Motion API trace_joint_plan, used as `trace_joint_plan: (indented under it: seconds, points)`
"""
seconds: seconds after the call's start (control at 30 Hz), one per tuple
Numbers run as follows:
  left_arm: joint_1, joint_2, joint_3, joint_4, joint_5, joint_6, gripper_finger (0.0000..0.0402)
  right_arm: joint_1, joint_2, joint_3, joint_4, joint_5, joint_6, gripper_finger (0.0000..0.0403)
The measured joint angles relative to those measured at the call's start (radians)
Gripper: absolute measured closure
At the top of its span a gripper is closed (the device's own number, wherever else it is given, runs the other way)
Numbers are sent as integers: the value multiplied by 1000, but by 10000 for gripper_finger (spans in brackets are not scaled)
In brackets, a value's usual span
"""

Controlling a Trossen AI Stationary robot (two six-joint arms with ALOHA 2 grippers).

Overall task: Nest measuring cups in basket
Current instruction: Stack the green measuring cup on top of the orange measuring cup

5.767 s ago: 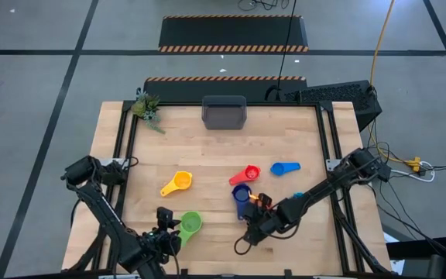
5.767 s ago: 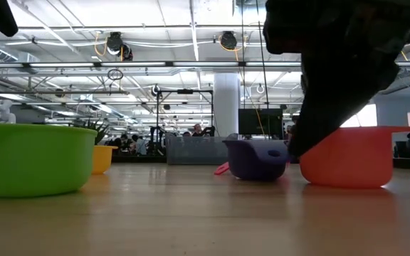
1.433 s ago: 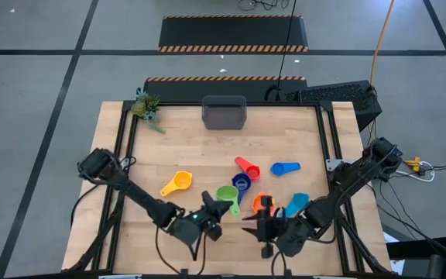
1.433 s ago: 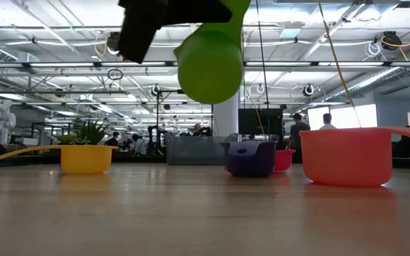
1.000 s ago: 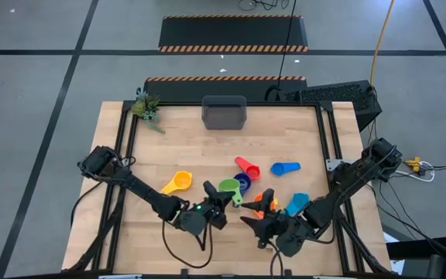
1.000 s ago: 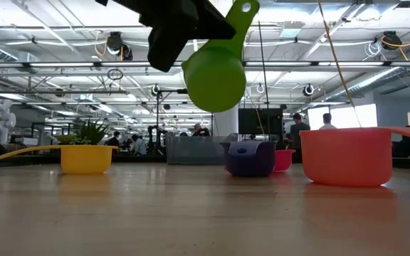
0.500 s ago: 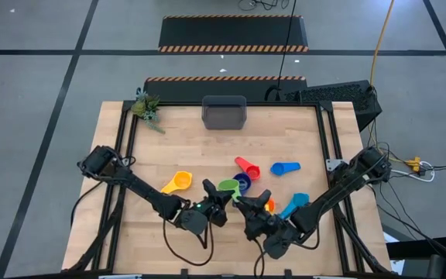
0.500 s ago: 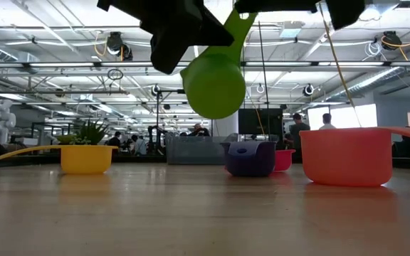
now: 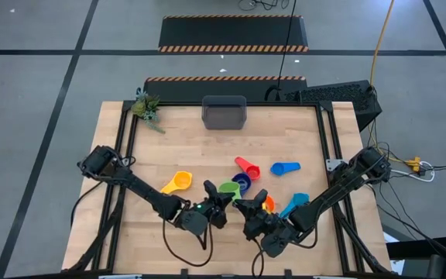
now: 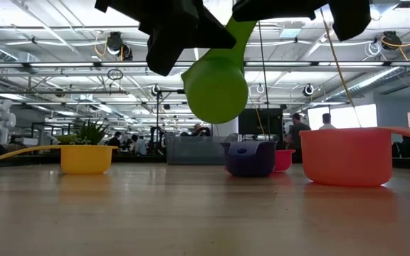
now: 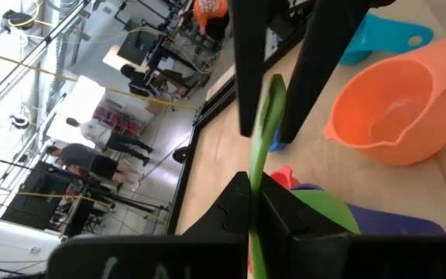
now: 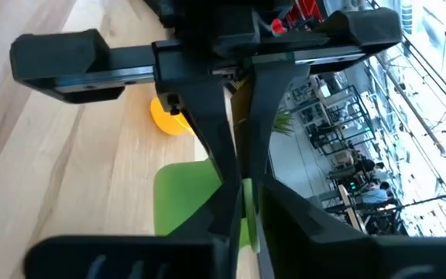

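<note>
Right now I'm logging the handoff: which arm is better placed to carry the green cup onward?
Probably the right: left gripper grips the green cup by its handle, lifted off the table. The right gripper is closing on the handle to take it over.

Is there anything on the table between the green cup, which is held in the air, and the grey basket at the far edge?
The green cup hangs from the left gripper, with the right gripper at its handle. Toward the basket, the dark blue cup and red cup lie slightly to the right of the straight path; otherwise only bare wood shows.
</note>
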Motion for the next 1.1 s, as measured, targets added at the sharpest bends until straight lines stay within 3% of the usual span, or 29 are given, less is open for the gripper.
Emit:
trace_joint_plan:
  seconds: [0.23, 0.47, 0.57, 0.67, 0.87, 0.97, 1.1]
  points:
    - [-2, 0, 0, 1, 0, 0, 394, 0, 0, 0, -5, 1, 6, 398]
    - [-9, 0, 0, 6, 4, -15, 385, 8, -1, 0, -8, 6, 15, 401]
    - [-31, 0, 0, 16, 5, 23, 341, 29, -1, 0, -4, 52, 42, 402]
    - [-57, -6, 0, 22, -26, 36, 270, 57, -2, 0, -6, 87, 52, 402]
    - [-94, -82, 0, 7, -168, -91, 133, 120, -22, 0, 5, 136, 55, 402]
    - [-112, -137, 0, -45, -211, -204, 101, 165, -42, 0, 9, 170, 45, 402]
    - [-134, -217, 0, -194, -230, -380, 97, 232, -45, 39, 10, 271, -25, 403]
